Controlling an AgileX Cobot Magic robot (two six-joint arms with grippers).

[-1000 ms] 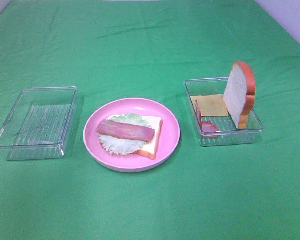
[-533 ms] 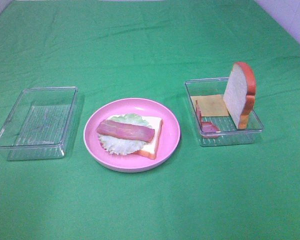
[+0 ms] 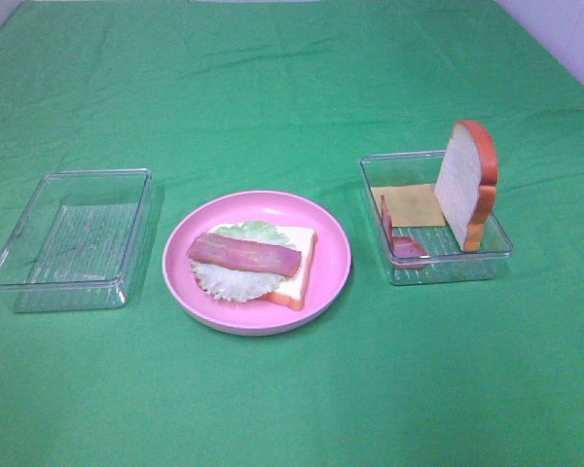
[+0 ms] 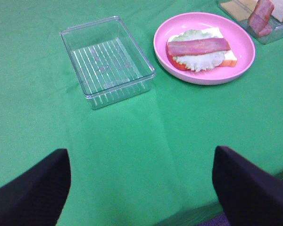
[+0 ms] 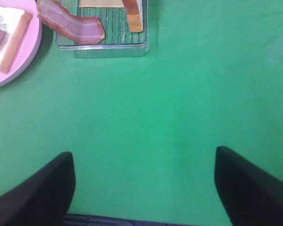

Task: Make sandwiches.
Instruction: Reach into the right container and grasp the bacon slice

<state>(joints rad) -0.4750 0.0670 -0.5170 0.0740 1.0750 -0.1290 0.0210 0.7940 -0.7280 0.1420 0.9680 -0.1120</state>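
While both arms hang back at the near edge of the green cloth (image 3: 292, 88), one sandwich sits half built on the pink plate (image 3: 337, 255) in the middle of the table: a bread slice (image 3: 298, 239) at the bottom, a lettuce leaf (image 3: 230, 283) over it and a bacon strip (image 3: 244, 255) laid across the top. What looks left to add waits in the clear tray (image 3: 454, 269) to the right of the plate: a cheese square (image 3: 411, 204) lying flat on its floor, a second bacon strip (image 3: 406, 246) propped near its front corner, and a second bread slice (image 3: 464, 183) standing on edge along its right side. A matching tray (image 3: 70, 292) to the left of the plate shows nothing inside. The left gripper (image 4: 140, 155) and the right gripper (image 5: 142, 155) both have their jaws spread wide with nothing between them, each well apart from the food and out of the high camera's sight. Judged from this layout, the job is roughly half done, with cheese the likely next layer and the upright slice to close the stack
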